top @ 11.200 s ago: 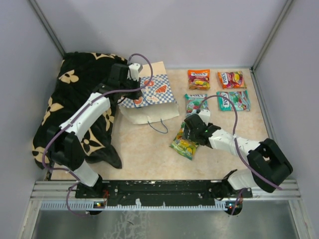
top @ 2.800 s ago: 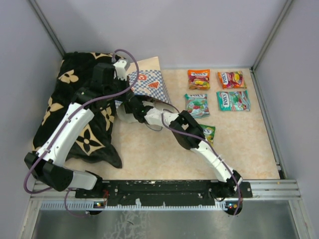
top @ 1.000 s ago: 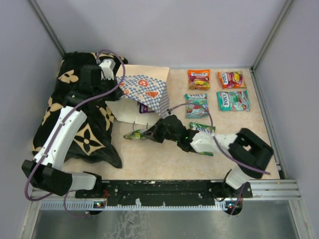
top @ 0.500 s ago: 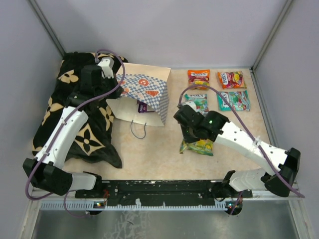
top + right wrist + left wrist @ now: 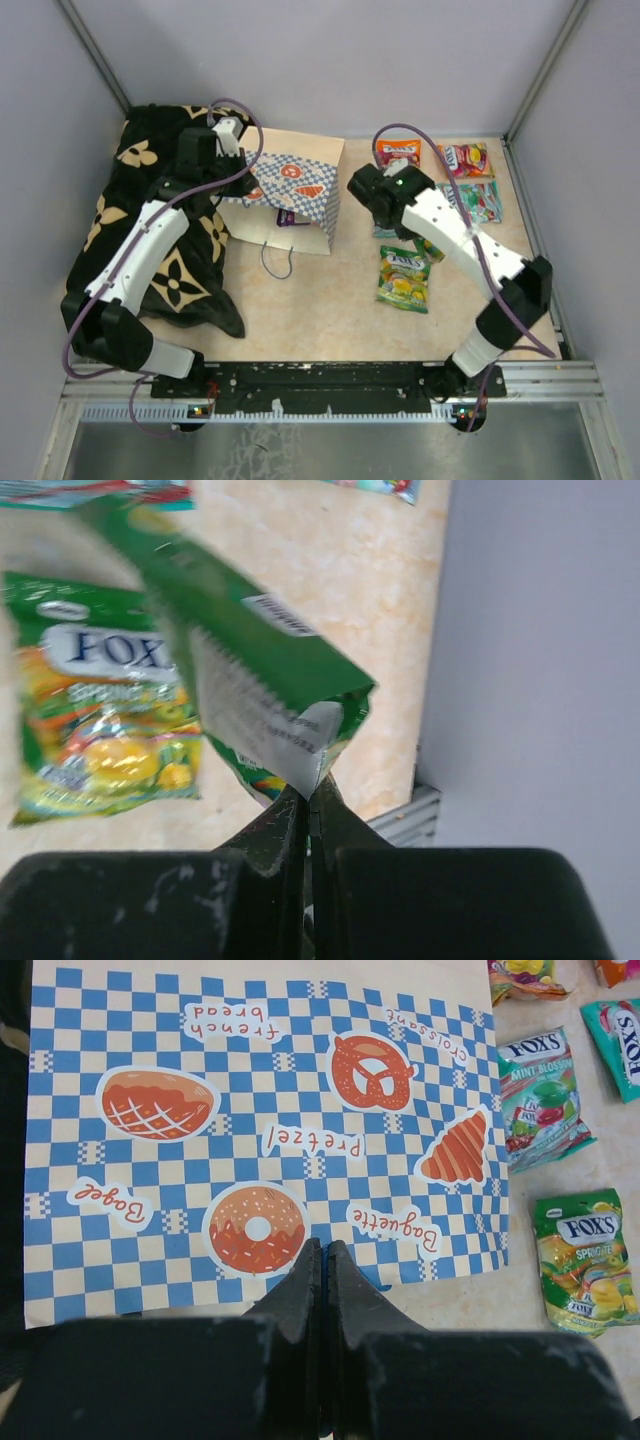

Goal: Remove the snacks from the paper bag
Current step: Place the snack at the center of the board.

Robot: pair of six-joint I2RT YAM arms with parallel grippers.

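Left hand [image 5: 320, 1265] pinches the paper bag [image 5: 270, 1110] by its cord handle; bag rests on the counter [image 5: 300, 310]. Right hand [image 5: 309, 798] pinches a green packet [image 5: 250, 660] by its corner, raised above a yellow-green packet [image 5: 95, 720] lying flat.

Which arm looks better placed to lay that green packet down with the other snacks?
Right. The right gripper pinches the green packet by a corner, above the other snacks; the left gripper is shut on the paper bag's cord handle.
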